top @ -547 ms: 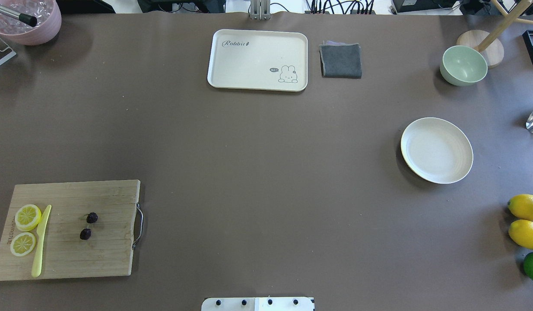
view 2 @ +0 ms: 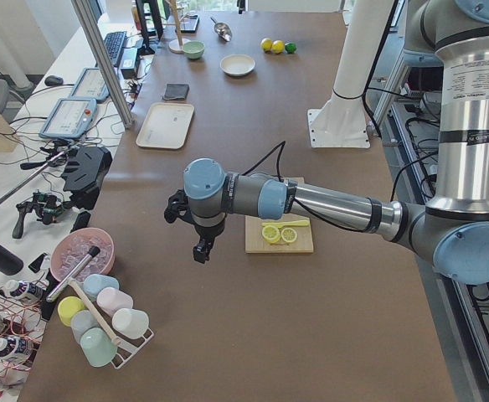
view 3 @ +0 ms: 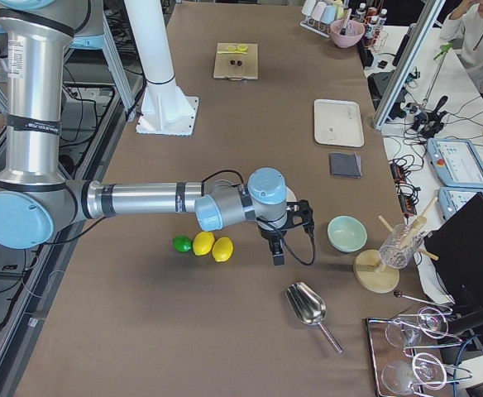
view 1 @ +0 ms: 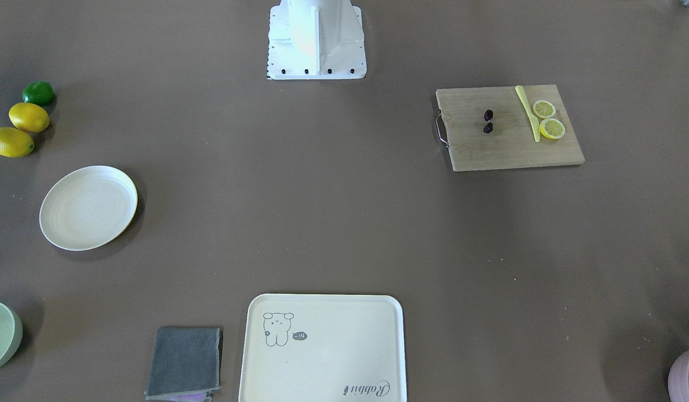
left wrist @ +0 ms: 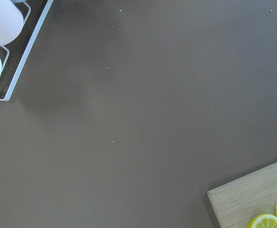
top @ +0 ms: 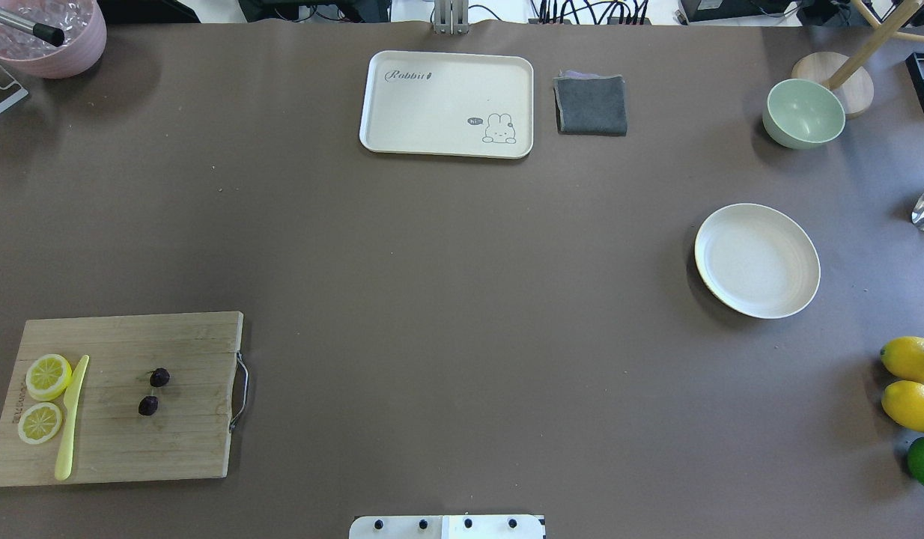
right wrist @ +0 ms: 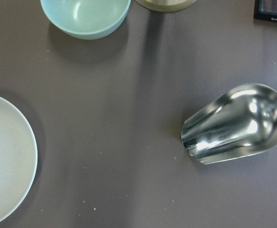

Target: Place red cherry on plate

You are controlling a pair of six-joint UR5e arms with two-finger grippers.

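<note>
- Two tiny dark fruits make up the cherry (top: pixel 148 405); it lies on the board (top: pixel 177 449) on my left side, well apart from the plate (top: pixel 757 260) on the right.
- Left gripper (view 2: pixel 201 247) hangs off the board's outer end, right gripper (view 3: pixel 276 252) near the plate. I cannot tell how wide either stands (only side views show them); neither has the cherry.
- Closing on something so small, I may pinch one fruit and roll it away.
- Carrying it across the table could shake it loose.

Wooden board (top: pixel 117 400), glossy metal scoop (right wrist: pixel 235 124)
</note>
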